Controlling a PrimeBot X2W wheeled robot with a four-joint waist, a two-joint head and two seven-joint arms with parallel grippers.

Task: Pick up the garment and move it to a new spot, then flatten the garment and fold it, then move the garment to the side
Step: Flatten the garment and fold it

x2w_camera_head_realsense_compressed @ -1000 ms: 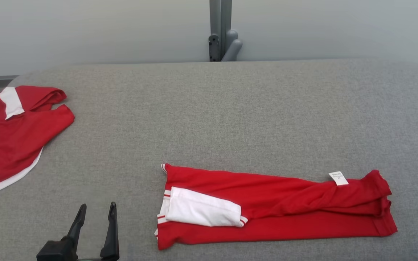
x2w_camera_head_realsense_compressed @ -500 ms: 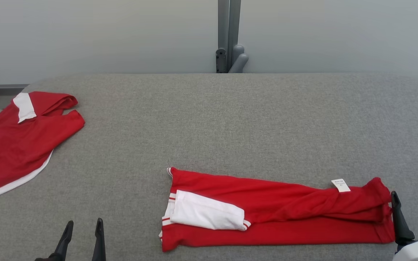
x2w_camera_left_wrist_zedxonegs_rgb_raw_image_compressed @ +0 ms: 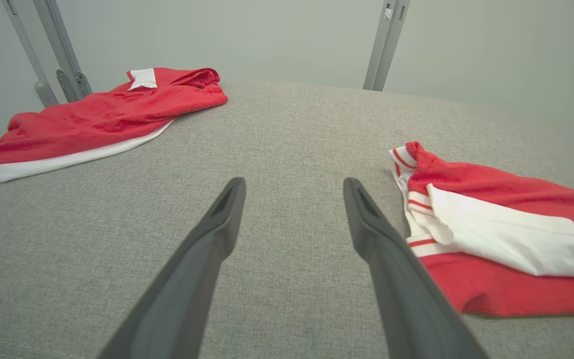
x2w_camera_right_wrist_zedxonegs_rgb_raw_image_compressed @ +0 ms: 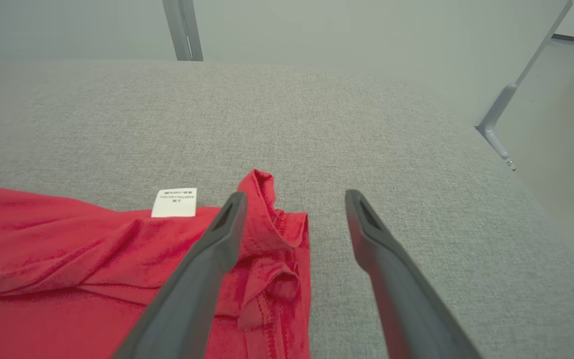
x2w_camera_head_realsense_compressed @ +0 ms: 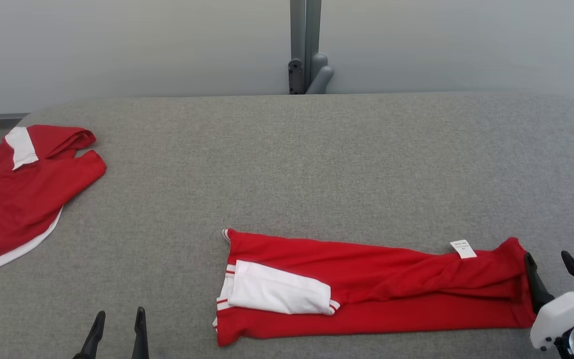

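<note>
A red garment [x2w_camera_head_realsense_compressed: 396, 289] with a white sleeve [x2w_camera_head_realsense_compressed: 277, 291] and a white label [x2w_camera_head_realsense_compressed: 463, 248] lies folded into a long strip near the front of the grey table [x2w_camera_head_realsense_compressed: 292, 164]. My right gripper [x2w_camera_head_realsense_compressed: 550, 263] is open at the strip's right end, its left finger over the red hem [x2w_camera_right_wrist_zedxonegs_rgb_raw_image_compressed: 272, 239] and its right finger over bare cloth. My left gripper [x2w_camera_head_realsense_compressed: 118, 325] is open low at the front left, well left of the garment's striped cuff [x2w_camera_left_wrist_zedxonegs_rgb_raw_image_compressed: 409, 199], with nothing between its fingers.
A second red garment [x2w_camera_head_realsense_compressed: 13, 199] with white trim lies at the table's far left edge. A grey post [x2w_camera_head_realsense_compressed: 304, 45] stands behind the table's back edge. In the right wrist view the table's right edge falls away to a floor with a metal leg [x2w_camera_right_wrist_zedxonegs_rgb_raw_image_compressed: 501, 119].
My right gripper has come in from the right edge to the garment's right end. My left gripper has drawn back toward the front. The camera has shifted slightly.
</note>
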